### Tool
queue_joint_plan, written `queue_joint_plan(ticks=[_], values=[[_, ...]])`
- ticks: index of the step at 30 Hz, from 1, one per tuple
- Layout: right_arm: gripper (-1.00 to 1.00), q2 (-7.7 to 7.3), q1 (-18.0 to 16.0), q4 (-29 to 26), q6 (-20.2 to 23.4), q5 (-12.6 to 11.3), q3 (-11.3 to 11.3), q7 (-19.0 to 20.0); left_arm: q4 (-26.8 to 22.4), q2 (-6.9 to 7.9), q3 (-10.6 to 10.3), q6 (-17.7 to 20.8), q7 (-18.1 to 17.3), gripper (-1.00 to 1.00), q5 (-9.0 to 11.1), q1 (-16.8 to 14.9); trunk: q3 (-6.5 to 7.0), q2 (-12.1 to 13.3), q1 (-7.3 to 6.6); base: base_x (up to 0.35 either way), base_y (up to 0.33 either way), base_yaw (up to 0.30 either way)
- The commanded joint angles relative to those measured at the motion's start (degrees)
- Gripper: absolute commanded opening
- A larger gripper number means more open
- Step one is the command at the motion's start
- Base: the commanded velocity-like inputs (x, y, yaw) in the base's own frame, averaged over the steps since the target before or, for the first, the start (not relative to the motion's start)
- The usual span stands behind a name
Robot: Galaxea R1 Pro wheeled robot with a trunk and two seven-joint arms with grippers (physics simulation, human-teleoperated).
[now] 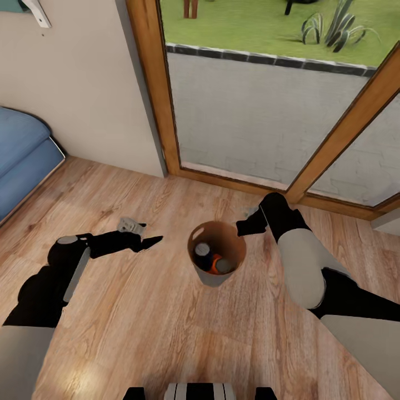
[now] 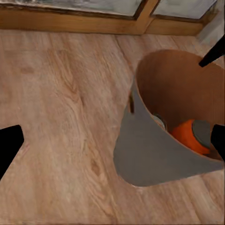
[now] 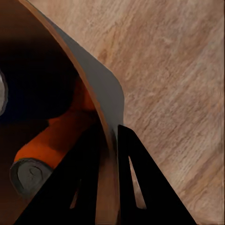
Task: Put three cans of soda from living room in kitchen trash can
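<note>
Carrying step: right gripper point(image 3: 108, 140) pinched on the rim of the round tapered copper-brown trash can point(image 1: 206, 273), orange and dark-blue soda cans point(image 1: 214, 261) inside; left gripper point(image 1: 147, 240) spread empty beside; kitchen transport judged next.

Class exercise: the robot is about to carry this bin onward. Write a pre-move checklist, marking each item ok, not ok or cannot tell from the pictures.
1. Right pincer clamps the tash can rim, one finger inside, one outside: ok.
2. Orange can lies inside the bin: ok.
3. Dark can inside the bin: ok.
4. All three cans aboard: cannot tell; two tops show plainly.
5. Left pincer open and apart from the bin: ok.
6. Bin already in the kitchen: not ok; blue sofa and glass door stand nearby.
</note>
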Motion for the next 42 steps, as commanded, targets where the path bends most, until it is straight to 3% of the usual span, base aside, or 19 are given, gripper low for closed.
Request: queue_joint_plan(ticks=[1,3,4,6,7,9,11,14,16,25,42], values=[[-1.0,-0.82,0.04,0.06,0.86,-2.02,-1.27,0.47,0.16,0.06,2.1,-2.23,3.57,1.0,0.01,1.59,0.0,0.0,0.0,0.0,0.0,0.0],[-1.0,-2.46,0.12,0.07,0.86,-2.06,-2.45,0.57,0.72,0.0,3.98,-6.25,9.1,1.0,-0.03,4.34,0.0,0.0,0.0,0.0,0.0,0.0],[-1.0,-4.43,0.17,0.1,0.86,-2.12,-3.06,0.73,2.26,-0.18,4.92,-10.82,13.98,1.0,-0.04,7.23,0.0,0.0,0.0,0.0,0.0,0.0],[-1.0,-5.83,0.19,0.13,0.86,-2.25,-3.32,0.87,3.53,-0.3,5.25,-13.63,16.31,1.0,-0.02,8.72,0.0,0.0,0.0,0.0,0.0,0.0],[-1.0,-7.27,0.21,0.2,0.86,-2.39,-3.48,1.02,4.77,-0.38,5.47,-16.03,17.83,1.0,0.16,10.05,0.0,0.0,0.0,0.0,0.0,0.0],[-1.0,-9.9,0.22,0.76,0.86,-2.58,-3.72,1.22,7.19,-0.5,5.79,-20.61,19.47,1.0,0.3,13.07,0.0,0.0,0.0,0.0,0.0,0.0],[-1.0,-11.61,0.23,1.53,0.86,-2.65,-4.23,1.8,8.52,-0.56,5.81,-23.32,20.08,1.0,0.43,14.6,0.0,0.0,0.0,0.0,0.0,0.0],[-1.0,-13.73,0.23,2.6,0.86,-2.7,-4.7,3.29,9.51,-0.62,5.71,-25.36,20.5,1.0,0.22,16.01,0.0,0.0,0.0,0.0,0.0,0.0],[-1.0,-15.4,0.23,3.22,0.86,-2.68,-4.91,4.42,9.96,-0.78,5.63,-26.51,20.67,1.0,0.19,18.73,0.0,0.0,0.0,0.0,0.0,0.0],[-1.0,-16.24,0.31,3.52,0.86,-2.66,-5.0,5.03,10.29,-0.87,5.59,-27.19,20.79,1.0,0.08,20.74,0.0,0.0,0.0,0.0,0.0,0.0],[-1.0,-16.29,0.39,3.41,0.86,-2.66,-5.01,6.59,10.38,-0.88,5.55,-27.22,20.75,1.0,-0.14,20.82,-3.05,-6.82,3.73,0.0,0.0,0.0]])
